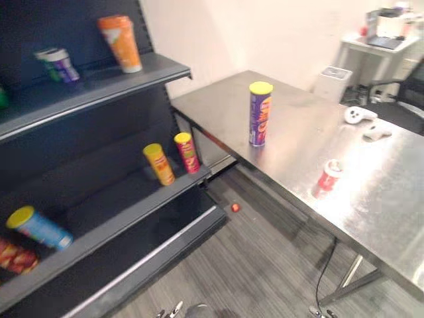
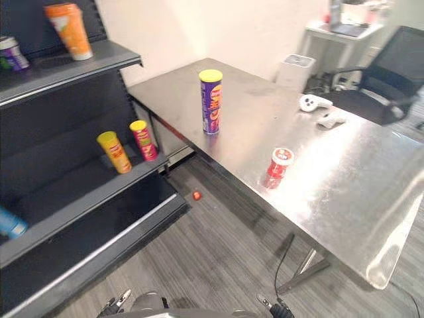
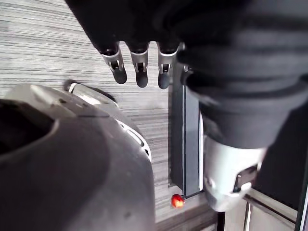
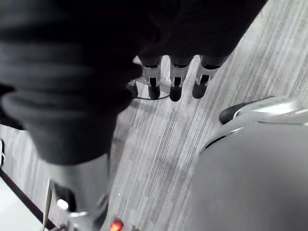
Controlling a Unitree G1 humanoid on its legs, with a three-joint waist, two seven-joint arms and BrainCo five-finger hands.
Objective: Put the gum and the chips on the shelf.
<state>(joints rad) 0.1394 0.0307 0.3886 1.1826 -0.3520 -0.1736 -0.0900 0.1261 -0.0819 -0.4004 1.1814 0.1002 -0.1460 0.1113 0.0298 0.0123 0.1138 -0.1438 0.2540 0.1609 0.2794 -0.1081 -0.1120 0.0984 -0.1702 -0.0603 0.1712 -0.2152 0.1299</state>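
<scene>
1. Task items. I see the purple chips can (image 1: 260,112) with its yellow lid standing upright on the steel table (image 1: 218,99), near the table edge that faces the shelf unit (image 1: 132,83). The gum tub (image 1: 328,177), red with a white lid, stands on the same table, well apart from the chips can and close to the table's front edge. Neither item is on the shelf unit.

2. Left hand. In the left wrist view, my left hand (image 3: 139,72) hangs over the grey plank floor (image 3: 57,38). Its fingers are straight and loosely spread, and nothing is in its grasp.

3. Right hand. In the right wrist view, my right hand (image 4: 174,82) hangs over the floor in the same manner, with its fingers extended and nothing held.

4. Shelf contents. The upper board carries an orange canister (image 1: 120,43) and a small purple-and-green can (image 1: 59,64). On the middle board, a yellow can (image 1: 159,163) and a red can (image 1: 187,152) stand side by side near the front edge. A blue can (image 1: 41,227) with a yellow lid stands upright on the same board, further left.

5. Other objects. Two white controllers (image 1: 359,114) rest on the far part of the table. A small red ball (image 1: 234,207) lies on the floor between the shelf unit and the table.
</scene>
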